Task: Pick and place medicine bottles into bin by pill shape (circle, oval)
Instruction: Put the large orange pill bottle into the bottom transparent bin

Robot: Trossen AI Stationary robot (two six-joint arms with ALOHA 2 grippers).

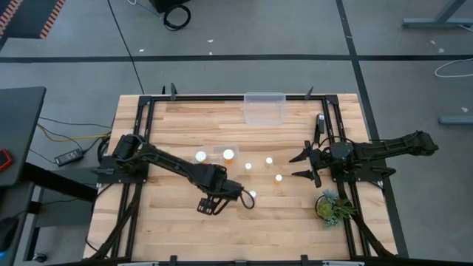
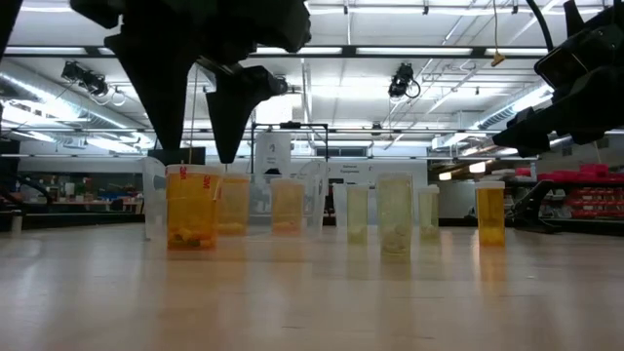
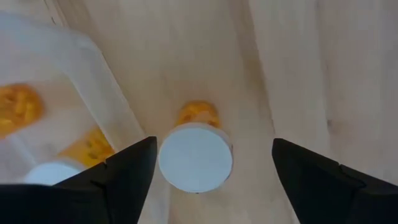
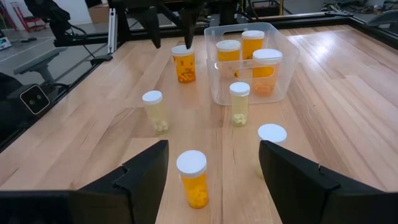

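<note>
My left gripper is open and points down over an orange bottle with a white cap, which stands on the table beside a clear bin. Its fingers stand on either side of the cap, just above it in the low view, and touch nothing. The bottle also shows in the low view and the right wrist view; in the high view the arm hides it. Three orange bottles stand in the bin. My right gripper is open and empty at the table's right.
Several loose bottles stand mid-table: two pale, one orange, and one showing mostly its white cap. A second clear bin stands at the far edge. A small green plant stands near the right arm.
</note>
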